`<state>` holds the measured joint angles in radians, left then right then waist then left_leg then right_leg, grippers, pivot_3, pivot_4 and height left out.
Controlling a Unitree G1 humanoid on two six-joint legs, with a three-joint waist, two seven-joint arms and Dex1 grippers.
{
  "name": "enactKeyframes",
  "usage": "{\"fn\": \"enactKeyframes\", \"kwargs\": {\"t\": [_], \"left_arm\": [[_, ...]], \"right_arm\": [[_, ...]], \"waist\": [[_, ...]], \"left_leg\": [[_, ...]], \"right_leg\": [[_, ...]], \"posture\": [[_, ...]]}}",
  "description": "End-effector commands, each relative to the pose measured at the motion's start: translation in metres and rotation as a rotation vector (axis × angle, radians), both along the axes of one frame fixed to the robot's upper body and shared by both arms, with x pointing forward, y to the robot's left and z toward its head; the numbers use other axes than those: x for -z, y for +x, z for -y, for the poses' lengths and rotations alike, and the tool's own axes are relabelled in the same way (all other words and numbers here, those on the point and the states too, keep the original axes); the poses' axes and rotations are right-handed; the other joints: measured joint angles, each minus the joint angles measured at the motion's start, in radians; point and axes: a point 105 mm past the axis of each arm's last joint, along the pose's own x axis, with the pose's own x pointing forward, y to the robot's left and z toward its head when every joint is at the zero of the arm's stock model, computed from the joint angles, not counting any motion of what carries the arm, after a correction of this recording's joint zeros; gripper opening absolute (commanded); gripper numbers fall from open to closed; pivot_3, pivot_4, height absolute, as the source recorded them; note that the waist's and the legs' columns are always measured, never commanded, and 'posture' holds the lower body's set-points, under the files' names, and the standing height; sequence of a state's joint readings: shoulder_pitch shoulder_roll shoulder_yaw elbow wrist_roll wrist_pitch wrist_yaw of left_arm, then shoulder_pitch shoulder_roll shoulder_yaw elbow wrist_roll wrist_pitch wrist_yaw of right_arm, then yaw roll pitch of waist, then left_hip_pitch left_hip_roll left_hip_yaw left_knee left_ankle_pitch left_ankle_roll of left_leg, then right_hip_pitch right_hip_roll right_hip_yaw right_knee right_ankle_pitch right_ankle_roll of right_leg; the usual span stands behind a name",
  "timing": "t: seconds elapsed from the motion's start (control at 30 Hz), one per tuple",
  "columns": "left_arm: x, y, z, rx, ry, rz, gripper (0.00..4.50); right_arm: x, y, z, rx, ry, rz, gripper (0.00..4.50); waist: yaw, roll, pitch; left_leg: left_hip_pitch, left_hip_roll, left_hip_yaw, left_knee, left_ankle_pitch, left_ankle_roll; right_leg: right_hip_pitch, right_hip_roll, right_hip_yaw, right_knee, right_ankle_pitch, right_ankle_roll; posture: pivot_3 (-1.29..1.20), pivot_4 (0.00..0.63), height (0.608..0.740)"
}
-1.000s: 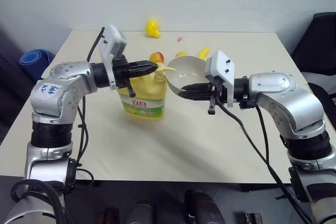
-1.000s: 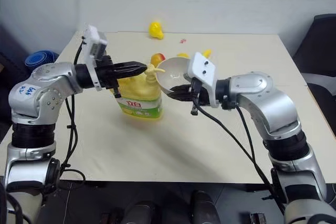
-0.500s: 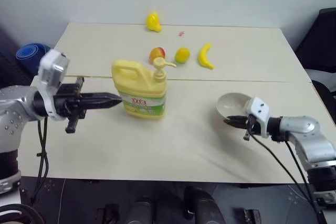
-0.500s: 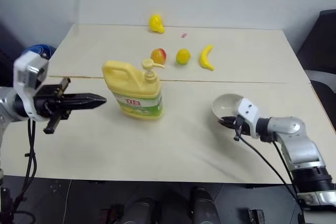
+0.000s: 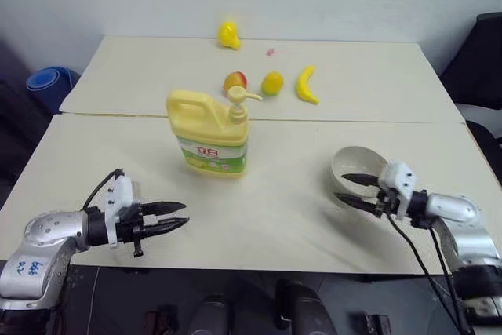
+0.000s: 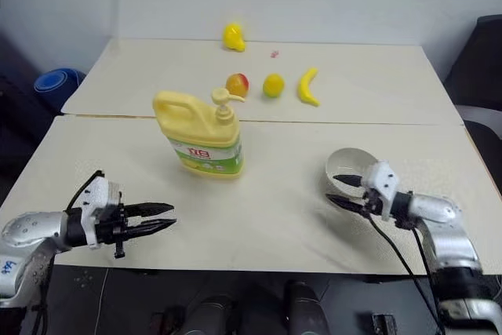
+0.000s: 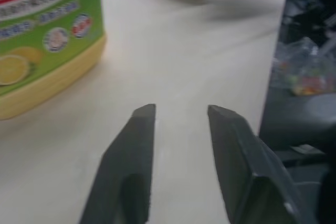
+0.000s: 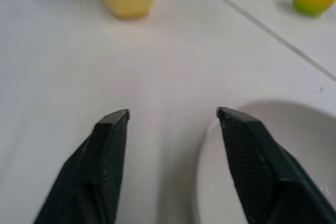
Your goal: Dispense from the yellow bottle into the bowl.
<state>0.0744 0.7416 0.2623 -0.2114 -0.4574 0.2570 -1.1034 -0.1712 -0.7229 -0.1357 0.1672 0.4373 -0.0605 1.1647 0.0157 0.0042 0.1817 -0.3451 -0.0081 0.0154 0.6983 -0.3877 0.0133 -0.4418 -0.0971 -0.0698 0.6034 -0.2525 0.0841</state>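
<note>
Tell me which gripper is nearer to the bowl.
Right. The right gripper is at the bowl, its open fingers straddling the near rim. The left gripper hangs open over the table's front edge, far across from it.

Jug and bowl, both standing free

Upright yellow plastic pump jug [image 5: 210, 135] well beyond the left claw [image 5: 176, 217]; round beige bowl [image 5: 354, 172] straddled by the right claw [image 5: 351, 191].
</note>
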Motion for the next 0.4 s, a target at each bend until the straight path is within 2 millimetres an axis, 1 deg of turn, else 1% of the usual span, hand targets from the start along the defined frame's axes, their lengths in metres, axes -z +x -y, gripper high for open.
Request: {"fn": "enactKeyframes", "kwargs": {"t": [0.03, 0.07, 0.1, 0.13, 0.17, 0.23, 0.3, 0.33, 0.4], "left_arm": [[0.005, -0.002, -0.019, -0.078, 0.071, 0.127, 2.85], [0.008, -0.004, -0.024, -0.095, 0.101, 0.17, 3.15], [0.012, -0.006, -0.028, -0.117, 0.108, 0.191, 3.45], [0.015, -0.007, -0.033, -0.155, 0.109, 0.191, 3.45], [0.019, -0.008, -0.038, -0.19, 0.117, 0.193, 3.45], [0.026, -0.009, -0.044, -0.218, 0.134, 0.193, 3.45], [0.029, -0.008, -0.046, -0.241, 0.134, 0.19, 3.45], [0.031, -0.007, -0.047, -0.253, 0.137, 0.188, 3.45], [0.035, -0.006, -0.046, -0.261, 0.151, 0.175, 3.45]], "right_arm": [[-0.03, -0.026, -0.001, -0.033, 0.075, 0.038, 4.01], [-0.033, -0.037, -0.003, -0.046, 0.077, 0.046, 4.35], [-0.031, -0.048, -0.005, -0.062, 0.068, 0.034, 4.5], [-0.032, -0.059, -0.007, -0.088, 0.038, 0.084, 4.5], [-0.029, -0.069, -0.008, -0.104, 0.009, 0.094, 4.5], [-0.022, -0.082, -0.006, -0.099, -0.028, 0.079, 4.5], [-0.014, -0.089, 0.0, -0.073, -0.046, 0.055, 4.5], [-0.01, -0.089, 0.004, -0.039, -0.044, 0.052, 4.5], [-0.007, -0.087, 0.011, 0.024, -0.035, 0.072, 4.5]], "waist": [[0.002, 0.0, 0.0], [0.005, 0.0, 0.0], [0.007, 0.0, 0.0], [0.008, 0.0, 0.0], [0.009, 0.0, 0.0], [0.009, 0.0, 0.0], [0.008, 0.0, 0.0], [0.008, 0.0, 0.0], [0.007, 0.0, 0.0]], "left_leg": [[0.0, 0.0, 0.0, 0.0, -0.001, 0.0], [0.001, 0.0, 0.0, 0.0, -0.001, 0.001], [0.001, 0.001, 0.0, -0.001, -0.001, 0.0], [0.001, 0.001, 0.0, -0.001, -0.002, 0.0], [0.001, 0.001, 0.001, -0.001, -0.002, 0.001], [0.002, 0.001, 0.001, -0.001, -0.003, 0.002], [0.009, 0.001, 0.002, -0.001, -0.005, 0.005], [0.012, 0.002, 0.002, -0.001, -0.008, 0.009], [0.013, 0.002, 0.002, -0.001, -0.011, 0.012]], "right_leg": [[0.0, 0.0, 0.0, 0.0, 0.0, 0.0], [0.0, 0.0, 0.0, 0.0, 0.0, 0.0], [0.0, 0.0, 0.0, -0.001, 0.0, 0.0], [0.0, 0.001, 0.0, -0.001, 0.0, 0.0], [0.0, 0.001, 0.0, -0.002, 0.0, 0.0], [0.002, 0.001, 0.0, -0.003, 0.0, 0.0], [0.01, 0.001, 0.001, -0.005, 0.0, 0.0], [0.014, 0.001, 0.0, -0.006, 0.0, 0.0], [0.015, 0.0, 0.001, -0.007, 0.001, 0.001]], "posture": [[0.0, 0.15, 0.74], [0.0, 0.15, 0.74], [0.0, 0.15, 0.74], [0.0, 0.15, 0.74], [0.0, 0.15, 0.74], [0.0, 0.15, 0.74], [0.0, 0.15, 0.74], [0.0, 0.15, 0.74], [0.0, 0.15, 0.74]]}}
